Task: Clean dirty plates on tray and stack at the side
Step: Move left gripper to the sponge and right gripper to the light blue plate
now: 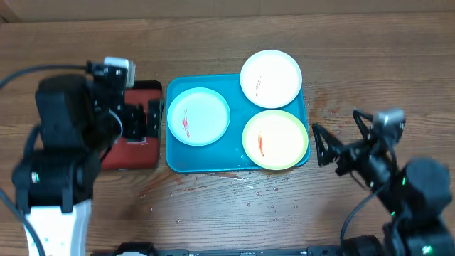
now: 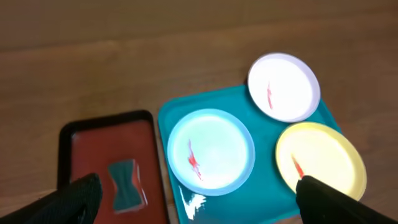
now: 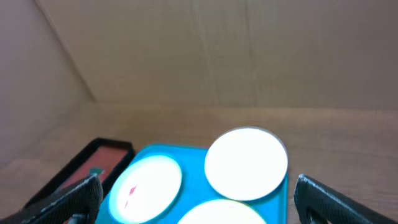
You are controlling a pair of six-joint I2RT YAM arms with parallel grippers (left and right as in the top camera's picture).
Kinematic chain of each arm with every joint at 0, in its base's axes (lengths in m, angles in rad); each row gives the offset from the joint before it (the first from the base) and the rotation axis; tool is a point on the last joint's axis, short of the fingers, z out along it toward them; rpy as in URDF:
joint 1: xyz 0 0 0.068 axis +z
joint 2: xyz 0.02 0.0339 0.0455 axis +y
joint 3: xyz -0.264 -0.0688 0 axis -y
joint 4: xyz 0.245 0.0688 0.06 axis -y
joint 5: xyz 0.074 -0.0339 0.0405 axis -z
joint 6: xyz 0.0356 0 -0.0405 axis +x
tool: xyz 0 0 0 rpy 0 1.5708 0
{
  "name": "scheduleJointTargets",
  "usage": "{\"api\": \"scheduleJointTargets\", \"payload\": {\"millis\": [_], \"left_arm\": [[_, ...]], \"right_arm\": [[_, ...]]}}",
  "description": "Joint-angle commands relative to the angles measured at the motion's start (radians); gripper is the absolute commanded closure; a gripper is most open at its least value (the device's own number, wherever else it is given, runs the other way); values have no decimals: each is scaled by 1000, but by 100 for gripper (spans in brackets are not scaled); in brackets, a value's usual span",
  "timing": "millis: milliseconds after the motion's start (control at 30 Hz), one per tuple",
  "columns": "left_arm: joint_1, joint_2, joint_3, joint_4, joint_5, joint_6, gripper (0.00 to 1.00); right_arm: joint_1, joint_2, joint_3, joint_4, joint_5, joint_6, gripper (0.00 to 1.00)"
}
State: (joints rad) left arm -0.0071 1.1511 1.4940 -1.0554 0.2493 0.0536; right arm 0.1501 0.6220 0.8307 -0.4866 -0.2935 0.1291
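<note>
Three plates lay on the turquoise tray [image 1: 206, 160] at the middle of the table [image 1: 213, 220]. The pale blue plate [image 1: 198, 116] sat flat in its left half. The white plate [image 1: 271, 78] lay at the far right corner, its edge reaching out over the tray's far rim. The pale green plate [image 1: 275, 139] lay at the near right corner, close against the right rim and just beside the white one. Each plate carried a short red-orange smear near its middle. Small droplets [image 1: 249, 188] dotted the wood in front of the tray. Just beside the tray's left rim lay a smaller dark red tray [image 2: 106, 149] with a black edge. A small grey-green hourglass-shaped piece [image 2: 124, 183] rested in it. The left gripper [image 1: 142, 119] hung above this red tray. In the left wrist view its dark fingers [image 2: 74, 199] stood wide apart with nothing between them. The right gripper [image 1: 321, 146] was off the tray's right side, near the green plate but apart from it. Its fingers [image 3: 329, 199] were likewise spread, gripping nothing.
</note>
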Motion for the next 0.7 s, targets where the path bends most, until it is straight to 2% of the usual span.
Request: {"api": "scheduleJointTargets", "payload": {"millis": [0,167,333,500,667], "left_arm": [[-5,72,105,-46,87,-5,0],[-5,119,144,-69,118,-5,0],[-5,118,144,-68,44,-5,1],[-5,119,144,-71,29,-5,0],[-5,119,144,-71,29,-5,0]], "right_arm": [[-7,126,189,-81,-57,-6,0],[-7,352,444,-306,-101,-6,0],[-6,578,668,-465,-189,-2,0],[36,759,746,-479,-293,-2,0],[136,915,747,-481,-288,-1,0]]}}
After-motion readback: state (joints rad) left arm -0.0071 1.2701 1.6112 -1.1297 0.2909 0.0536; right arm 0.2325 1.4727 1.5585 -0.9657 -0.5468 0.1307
